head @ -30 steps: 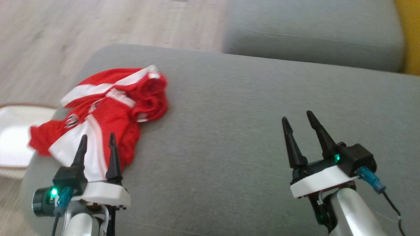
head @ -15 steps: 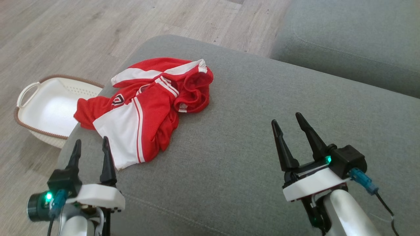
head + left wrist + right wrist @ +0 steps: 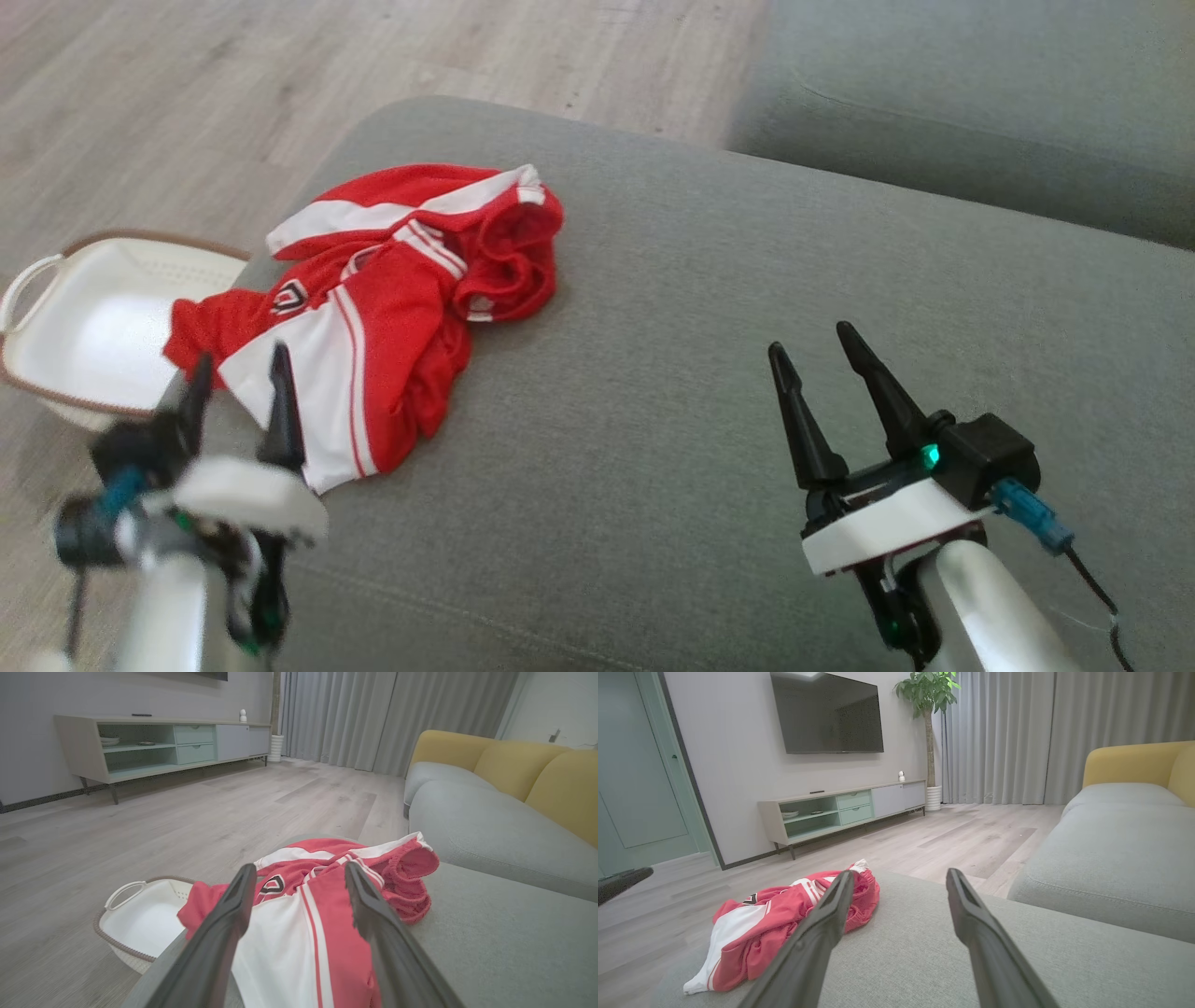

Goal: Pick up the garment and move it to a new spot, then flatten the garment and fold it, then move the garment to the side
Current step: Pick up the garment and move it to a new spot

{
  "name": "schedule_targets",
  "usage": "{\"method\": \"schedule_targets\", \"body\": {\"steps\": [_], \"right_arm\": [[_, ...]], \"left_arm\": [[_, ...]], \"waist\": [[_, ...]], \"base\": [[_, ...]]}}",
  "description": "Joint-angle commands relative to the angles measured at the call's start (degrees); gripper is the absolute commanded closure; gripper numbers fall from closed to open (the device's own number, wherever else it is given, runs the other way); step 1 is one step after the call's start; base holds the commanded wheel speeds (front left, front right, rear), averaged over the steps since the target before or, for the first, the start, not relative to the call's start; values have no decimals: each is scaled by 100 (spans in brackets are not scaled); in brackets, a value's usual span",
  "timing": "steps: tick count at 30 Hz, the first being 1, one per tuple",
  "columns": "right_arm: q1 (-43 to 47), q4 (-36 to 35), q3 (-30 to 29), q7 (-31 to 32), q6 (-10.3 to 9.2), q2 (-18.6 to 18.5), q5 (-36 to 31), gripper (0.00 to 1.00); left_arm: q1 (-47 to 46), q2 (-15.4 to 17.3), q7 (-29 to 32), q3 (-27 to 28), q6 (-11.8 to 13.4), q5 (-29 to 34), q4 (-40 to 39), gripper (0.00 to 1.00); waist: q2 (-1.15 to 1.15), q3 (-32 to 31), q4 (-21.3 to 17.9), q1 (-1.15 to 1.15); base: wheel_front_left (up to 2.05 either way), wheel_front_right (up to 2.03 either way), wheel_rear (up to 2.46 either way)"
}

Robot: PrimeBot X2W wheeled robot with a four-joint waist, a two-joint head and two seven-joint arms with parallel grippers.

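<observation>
Garment point(image 3: 401, 308) lies before left hand point(image 3: 240, 355) and right hand point(image 3: 809, 337), both released; right wrist view adds television point(image 3: 829, 711).

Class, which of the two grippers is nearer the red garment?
The left gripper, right at the garment; the right gripper hangs well away over the cushion.

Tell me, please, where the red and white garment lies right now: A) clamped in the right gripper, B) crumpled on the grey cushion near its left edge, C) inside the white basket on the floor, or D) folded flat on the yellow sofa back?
B: the red and white garment lies bunched up on the grey cushion, above the white basket that stands on the floor.
</observation>
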Motion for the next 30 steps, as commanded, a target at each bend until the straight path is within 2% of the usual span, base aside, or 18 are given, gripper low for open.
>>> {"method": "schedule_targets", "body": {"steps": [1,4,5,7,12,18,24,30], "right_arm": [[-162,-185,75,-61,44,-17,25,0],[-190,-196,79,-61,44,-11,27,0],[-215,-201,84,-61,44,-19,27,0],[-250,-208,94,-61,44,-47,24,0],[-382,-235,92,-61,44,-121,25,0],[-553,-250,142,-61,44,-157,48,0],[-670,-255,150,-61,44,-203,74,0],[-841,-295,213,-61,44,-246,101,0]], "left_arm": [[-598,195,170,251,-44,-84,-171,0],[-915,382,746,338,-130,-239,-18,0],[-1110,497,1159,400,-198,-381,178,0],[-1326,650,1453,463,-246,-476,416,0],[-1933,881,1726,497,-418,-734,970,0],[-2654,1062,2148,172,-594,-993,1567,0],[-3250,1250,2783,-241,-638,-1314,2189,0],[-3815,1506,3116,-616,-642,-1533,2862,0]], "waist": [[0,38,-110,0],[0,120,-290,0],[0,195,-413,0],[0,282,-539,0],[0,476,-891,0],[0,692,-1339,0],[0,939,-1761,0],[0,1262,-2101,0]], "base": [[0,0,0],[0,0,0],[0,0,0],[0,0,0],[0,0,0],[0,0,0],[0,0,0],[0,0,0]]}}
